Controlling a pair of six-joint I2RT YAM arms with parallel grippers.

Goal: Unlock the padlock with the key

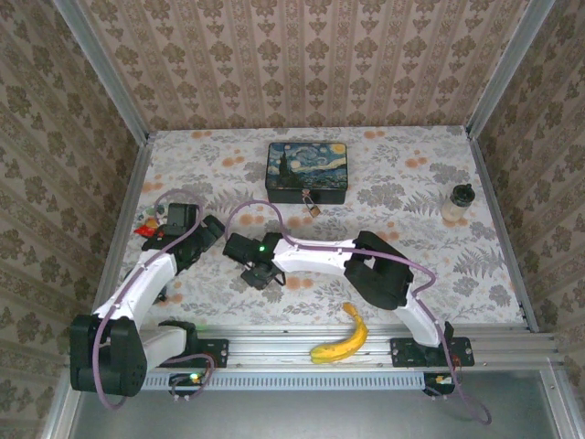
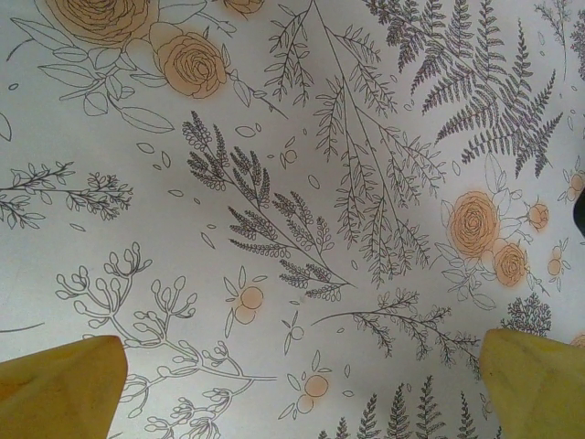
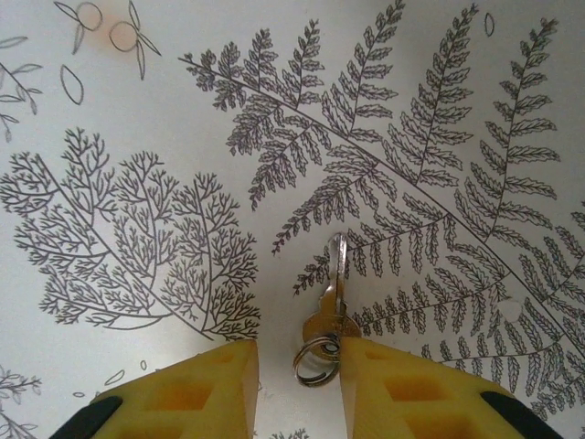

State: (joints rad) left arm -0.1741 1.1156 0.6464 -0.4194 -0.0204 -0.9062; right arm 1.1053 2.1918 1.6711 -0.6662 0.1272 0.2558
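Presently the key pickup is judged to be the step in hand; nothing has been unlocked yet.

- Right gripper (image 3: 298,351): held low over the flowered table (image 1: 411,247), yellow fingers (image 3: 187,393) partway apart. The key (image 3: 335,285) is seen lying on the cloth in the gap, blade pointing away from the wrist, its ring (image 3: 314,359) against the inner edge of one finger. The other finger is seen apart from it, so no clamp is made out.
- Left gripper (image 2: 302,352): jaws spread wide over bare cloth, nothing between them.
- Padlock (image 1: 313,204): seen from above just in front of the starry-night tin (image 1: 306,165), well apart from both grippers, shackle shut as far as can be told.

Next move, as judged: the key must be centred, since it sits off to one side, then pinched by the head so the blade is left free. After that a carry to the padlock is called for, and the lock will likely need steadying by the idle gripper.
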